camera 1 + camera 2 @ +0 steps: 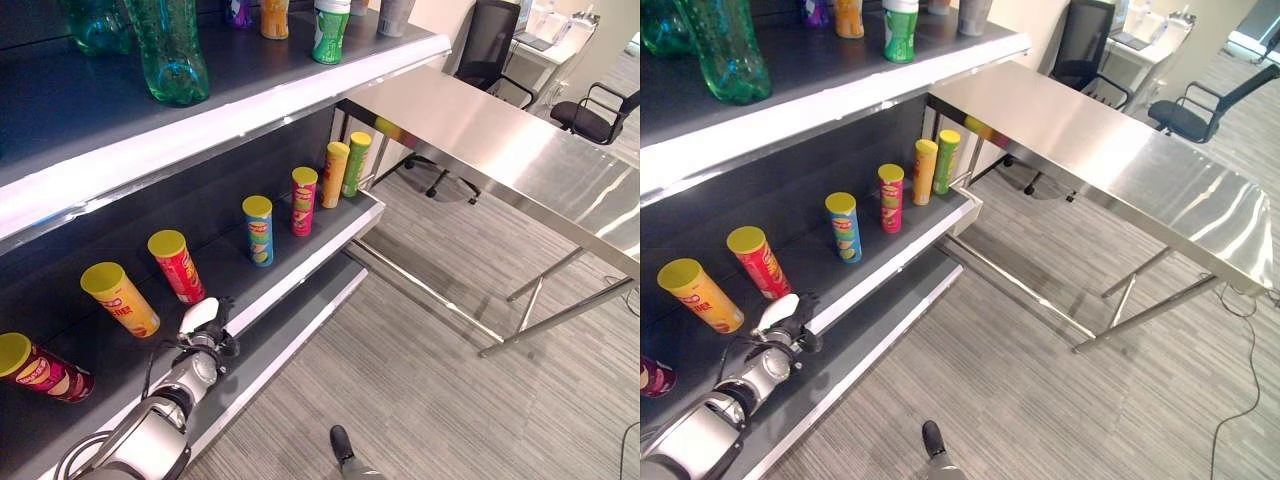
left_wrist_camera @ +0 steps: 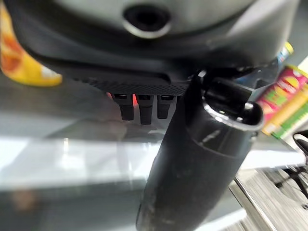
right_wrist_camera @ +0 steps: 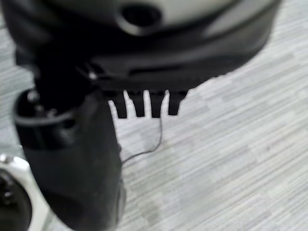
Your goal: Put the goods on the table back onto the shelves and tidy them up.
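My left hand (image 1: 203,330) sits nearest, fingers relaxed and empty, at the shelf's front lip (image 1: 290,270). The red can (image 1: 178,266) stands just beyond it, leaning, long axis roughly upright. My right hand (image 3: 72,163) hangs open over carpet, farther off.

The left hand (image 1: 203,322) sits at the front lip of the middle shelf (image 1: 300,262), fingers straight, nothing in it. Just beyond it a red can (image 1: 178,266) stands in the way, with a yellow can (image 1: 121,300) close beside that. Further along the shelf from the hand, a blue can (image 1: 259,231) and a pink can (image 1: 303,201) stand apart, and an orange can (image 1: 334,174) and a green can (image 1: 355,164) stand close together. Above the hand, the upper shelf (image 1: 240,110) limits headroom. The tabletop (image 1: 500,150) well beyond is bare. The right hand (image 3: 91,159) hangs over open floor (image 3: 231,159).
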`<state>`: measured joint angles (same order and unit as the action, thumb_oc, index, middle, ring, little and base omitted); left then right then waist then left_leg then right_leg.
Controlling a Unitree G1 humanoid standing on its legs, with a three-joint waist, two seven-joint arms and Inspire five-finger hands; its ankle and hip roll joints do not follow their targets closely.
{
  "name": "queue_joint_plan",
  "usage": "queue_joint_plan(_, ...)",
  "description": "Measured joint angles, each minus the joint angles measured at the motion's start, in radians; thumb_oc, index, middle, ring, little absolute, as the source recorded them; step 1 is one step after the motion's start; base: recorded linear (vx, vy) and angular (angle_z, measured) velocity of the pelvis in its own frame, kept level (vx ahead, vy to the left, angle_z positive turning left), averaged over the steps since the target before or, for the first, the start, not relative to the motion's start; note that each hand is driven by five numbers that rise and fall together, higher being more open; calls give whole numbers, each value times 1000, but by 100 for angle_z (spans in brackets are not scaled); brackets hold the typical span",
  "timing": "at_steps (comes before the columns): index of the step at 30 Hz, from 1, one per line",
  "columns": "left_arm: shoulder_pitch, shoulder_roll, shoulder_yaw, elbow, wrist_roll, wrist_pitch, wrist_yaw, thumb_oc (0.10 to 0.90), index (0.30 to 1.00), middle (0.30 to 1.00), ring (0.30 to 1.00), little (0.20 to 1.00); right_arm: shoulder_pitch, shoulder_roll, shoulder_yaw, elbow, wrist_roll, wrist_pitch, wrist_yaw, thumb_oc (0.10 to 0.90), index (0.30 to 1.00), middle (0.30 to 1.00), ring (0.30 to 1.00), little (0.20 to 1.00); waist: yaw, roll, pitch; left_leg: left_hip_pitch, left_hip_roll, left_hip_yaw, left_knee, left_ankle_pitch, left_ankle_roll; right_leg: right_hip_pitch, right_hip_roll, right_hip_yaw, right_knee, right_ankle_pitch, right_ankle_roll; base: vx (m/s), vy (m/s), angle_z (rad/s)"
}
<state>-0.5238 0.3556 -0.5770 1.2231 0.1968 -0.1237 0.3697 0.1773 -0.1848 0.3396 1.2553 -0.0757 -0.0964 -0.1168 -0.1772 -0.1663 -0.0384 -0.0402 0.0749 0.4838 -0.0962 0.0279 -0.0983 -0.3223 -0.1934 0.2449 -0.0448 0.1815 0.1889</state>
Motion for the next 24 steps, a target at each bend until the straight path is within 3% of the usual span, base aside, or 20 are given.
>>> queue_joint_plan(4,70,-15,9,-111,0,-5,31,800,900,900,900,900,-29,-3,-18,27,3,0,-2,800,900,900,900,900,7,30,14,-1,1,-13,1,2,4,9,-4,-18,-1,-11,-4,5,-25,12)
queue_joint_plan(5,103,-9,9,-171,-1,-3,3,800,900,900,900,900,-35,-4,-38,34,10,1,-2,800,900,900,900,900,21,48,17,3,4,-32,1,2,8,27,-3,-37,-2,-8,-6,-1,-35,25)
queue_joint_plan(9,153,16,10,-260,-16,-31,-48,800,900,900,900,900,-46,-7,-57,35,22,1,0,800,900,900,900,900,57,56,14,8,-1,-43,6,4,6,39,-6,-48,-3,-5,-9,0,-22,12)
queue_joint_plan(12,215,76,25,-349,-45,-50,-114,800,900,900,900,900,-67,-12,-73,37,21,12,2,800,900,900,900,900,54,63,19,31,1,-53,6,0,10,66,-12,-54,-4,-5,-9,5,-15,8)
queue_joint_plan(15,361,161,30,-447,-86,-89,-245,800,900,900,900,900,-72,-34,-114,60,22,18,6,800,900,900,900,900,74,90,35,58,-8,-73,0,-10,18,105,-24,-87,-5,-5,-9,11,-14,15)
queue_joint_plan(18,472,156,84,-401,-79,-93,-280,800,900,900,900,900,-65,-34,-154,94,35,20,16,800,900,900,900,900,101,98,43,68,-6,-88,0,-18,21,134,-26,-108,-22,-9,-11,-13,-22,12)
queue_joint_plan(20,522,141,113,-326,-75,-80,-288,800,900,900,900,900,-74,-34,-156,113,47,20,23,800,900,900,900,900,128,101,43,65,-4,-97,0,-15,18,140,-27,-115,-28,-18,-15,-23,-15,12)
queue_joint_plan(24,600,92,147,-119,-26,-61,-291,800,900,900,900,900,-75,-39,-163,136,61,20,24,800,900,900,900,900,144,111,37,65,5,-140,0,-7,10,171,-26,-161,-34,-31,-16,-18,-10,29)
